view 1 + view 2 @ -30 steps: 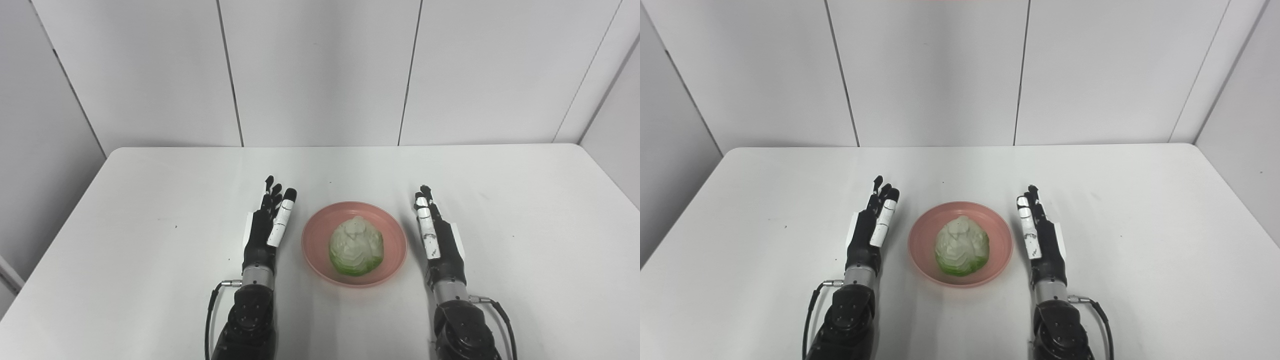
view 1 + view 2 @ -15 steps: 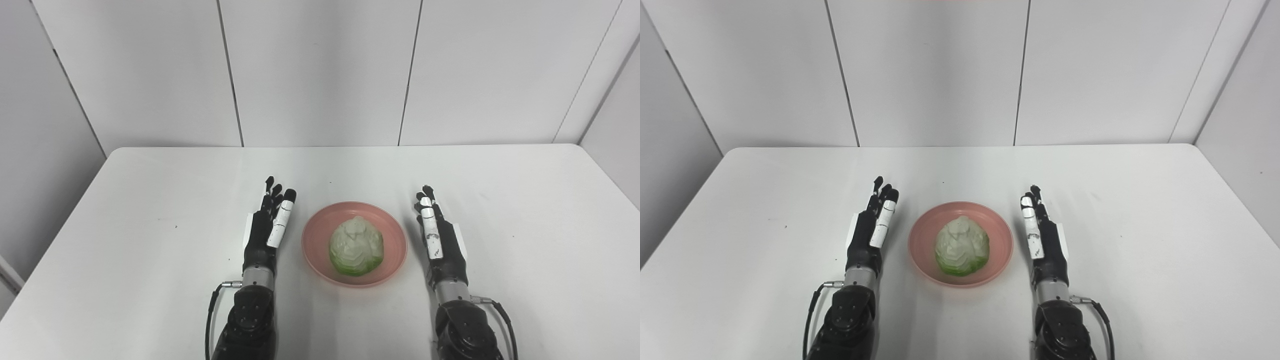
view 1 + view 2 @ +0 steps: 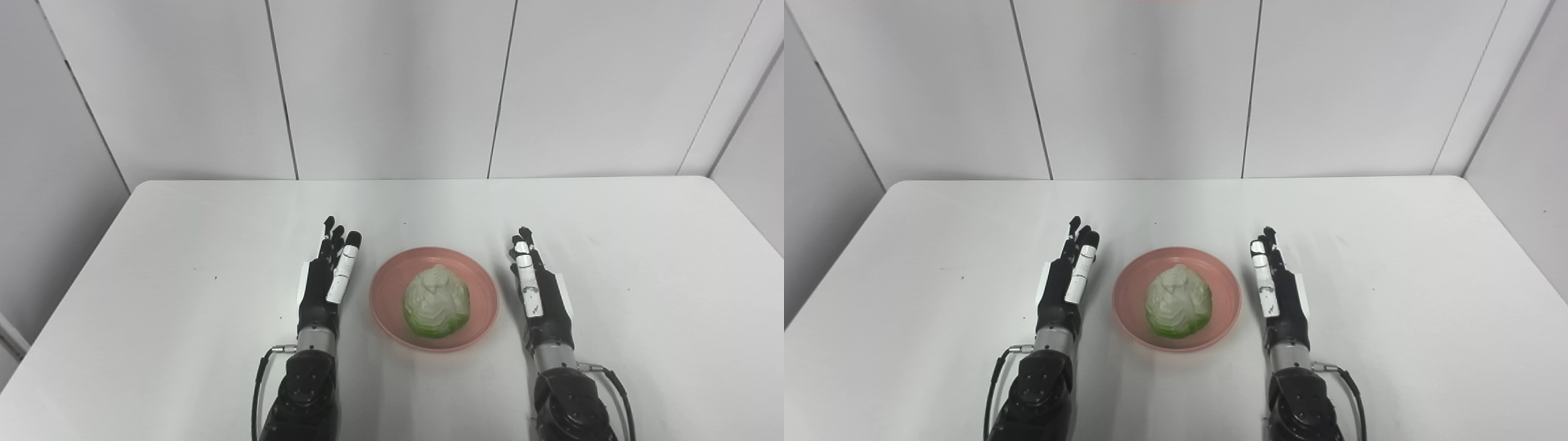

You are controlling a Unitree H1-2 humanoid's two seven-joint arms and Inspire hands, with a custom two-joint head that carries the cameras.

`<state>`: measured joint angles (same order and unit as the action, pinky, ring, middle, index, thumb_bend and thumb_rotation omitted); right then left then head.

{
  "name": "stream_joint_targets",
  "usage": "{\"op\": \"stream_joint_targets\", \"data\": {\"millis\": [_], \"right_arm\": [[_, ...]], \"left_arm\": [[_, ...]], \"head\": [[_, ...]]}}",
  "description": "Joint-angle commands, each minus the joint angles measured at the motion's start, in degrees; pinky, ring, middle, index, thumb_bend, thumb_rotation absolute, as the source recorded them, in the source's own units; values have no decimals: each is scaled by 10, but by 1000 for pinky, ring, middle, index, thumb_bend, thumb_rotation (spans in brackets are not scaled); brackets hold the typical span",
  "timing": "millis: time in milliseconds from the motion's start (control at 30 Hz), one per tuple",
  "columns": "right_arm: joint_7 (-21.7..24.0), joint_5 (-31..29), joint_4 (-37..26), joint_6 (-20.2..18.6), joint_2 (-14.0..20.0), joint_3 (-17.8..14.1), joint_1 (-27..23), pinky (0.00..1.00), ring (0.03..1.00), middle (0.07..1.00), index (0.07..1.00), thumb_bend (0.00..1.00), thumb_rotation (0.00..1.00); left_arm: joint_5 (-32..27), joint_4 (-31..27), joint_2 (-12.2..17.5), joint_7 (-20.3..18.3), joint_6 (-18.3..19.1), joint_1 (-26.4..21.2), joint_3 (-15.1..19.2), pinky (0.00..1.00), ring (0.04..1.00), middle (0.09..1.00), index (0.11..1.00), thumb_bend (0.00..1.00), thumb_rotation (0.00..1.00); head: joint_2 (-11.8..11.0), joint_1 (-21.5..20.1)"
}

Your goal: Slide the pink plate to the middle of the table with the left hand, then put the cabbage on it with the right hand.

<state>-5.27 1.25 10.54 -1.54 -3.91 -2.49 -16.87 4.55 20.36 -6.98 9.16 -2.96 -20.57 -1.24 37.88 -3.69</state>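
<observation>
The pink plate sits near the middle of the white table, toward the front. On it rests the pale green cabbage, upright, covering the plate's centre. My left hand lies just left of the plate, fingers straight and apart, holding nothing. My right hand lies just right of the plate, also open with straight fingers, a small gap from the rim. Neither hand touches plate or cabbage.
Grey panelled walls rise behind the table's far edge. Black cables run from both wrists near the front edge. Bare tabletop stretches to the far left, far right and back.
My right hand has drifted slightly to the right, away from the plate's rim. The left hand, plate and cabbage have stayed put.
</observation>
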Motion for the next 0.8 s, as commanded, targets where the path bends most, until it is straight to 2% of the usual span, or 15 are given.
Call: {"op": "stream_joint_targets", "data": {"millis": [0, 767], "right_arm": [[-4, 4, -8, -1, 0, 1, -2, 1000, 967, 964, 970, 829, 1000], [-6, 3, -10, 0, 1, 2, 5, 1000, 971, 970, 976, 825, 1000]], "left_arm": [[-1, -12, 4, -7, 7, -6, 0, 1000, 975, 977, 1000, 830, 868], [-6, -21, 5, -12, 17, -2, -2, 1000, 978, 981, 1000, 843, 875]], "head": [[0, 0], [3, -1]]}}
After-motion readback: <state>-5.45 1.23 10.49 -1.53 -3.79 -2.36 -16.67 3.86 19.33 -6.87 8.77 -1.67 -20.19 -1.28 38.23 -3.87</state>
